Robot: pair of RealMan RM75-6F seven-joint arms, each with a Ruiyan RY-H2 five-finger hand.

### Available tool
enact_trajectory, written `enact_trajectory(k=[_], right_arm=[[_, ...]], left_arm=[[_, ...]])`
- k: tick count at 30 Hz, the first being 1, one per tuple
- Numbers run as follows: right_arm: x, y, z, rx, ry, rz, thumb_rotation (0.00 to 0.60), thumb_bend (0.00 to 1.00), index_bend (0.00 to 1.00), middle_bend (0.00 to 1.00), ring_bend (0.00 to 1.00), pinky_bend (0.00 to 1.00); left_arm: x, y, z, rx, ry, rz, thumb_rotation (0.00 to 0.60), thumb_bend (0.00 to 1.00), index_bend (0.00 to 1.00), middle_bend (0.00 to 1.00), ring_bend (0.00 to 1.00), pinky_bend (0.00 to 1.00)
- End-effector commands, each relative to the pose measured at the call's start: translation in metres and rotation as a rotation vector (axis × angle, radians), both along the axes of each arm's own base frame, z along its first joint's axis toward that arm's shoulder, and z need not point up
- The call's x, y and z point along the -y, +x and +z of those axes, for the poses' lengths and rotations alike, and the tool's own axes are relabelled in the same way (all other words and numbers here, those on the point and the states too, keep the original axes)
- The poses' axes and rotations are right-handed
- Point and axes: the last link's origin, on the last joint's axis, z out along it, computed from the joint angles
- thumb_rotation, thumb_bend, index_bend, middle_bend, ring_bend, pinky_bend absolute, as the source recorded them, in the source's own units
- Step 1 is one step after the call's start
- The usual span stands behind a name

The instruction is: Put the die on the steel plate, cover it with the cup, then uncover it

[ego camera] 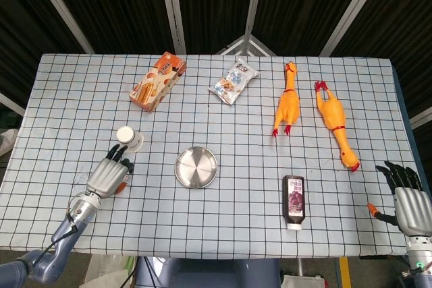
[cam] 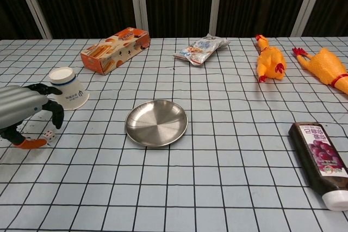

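While left hand rests on table, fingers curled, holding nothing, die sits directly under fingertips near table's left front edge; steel plate lies rightward; cup just behind; right hand far, fingers apart

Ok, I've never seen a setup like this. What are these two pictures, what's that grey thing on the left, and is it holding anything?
Both pictures show one table, from the robot's own head camera above and its chest camera lower down. The grey thing is its left hand, fingers arched over a small die; whether it grips the die yet is unclear. The right hand waits at the table's edge, holding nothing. Also on the checked cloth: an upturned paper cup, a steel plate, a snack box, a snack bag, two rubber chickens and a dark bottle.
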Motion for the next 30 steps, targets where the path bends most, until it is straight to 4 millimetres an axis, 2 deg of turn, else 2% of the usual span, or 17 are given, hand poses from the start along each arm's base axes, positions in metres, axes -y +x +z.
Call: enact_trajectory(k=[1,20,30], right_arm=[[0.0001,0.0001,0.0,0.001,0.0,0.0,0.6,0.23,0.18,0.11,0.09,0.0],[-0.0001,-0.0007,-0.0024,0.007,0.013,-0.006,0.6,0.23,0.18,0.11,0.09,0.0],[0.0008,-0.0014,-0.0033,0.008,0.016,-0.012,0.6,0.23,0.18,0.11,0.09,0.0]], left_arm=[[-0.0002,0.0013,0.0,0.006,0.004,-0.005,0.6,0.43,0.46,0.31,0.07,0.01],[-0.002,-0.0023,-0.0009,-0.02,0.022,-0.016,0.6,0.42,0.51,0.29,0.07,0.01],[-0.0024,-0.0064,-0.0035,-0.034,0.018,-0.013,0.6,0.42,0.45,0.27,0.07,0.01]])
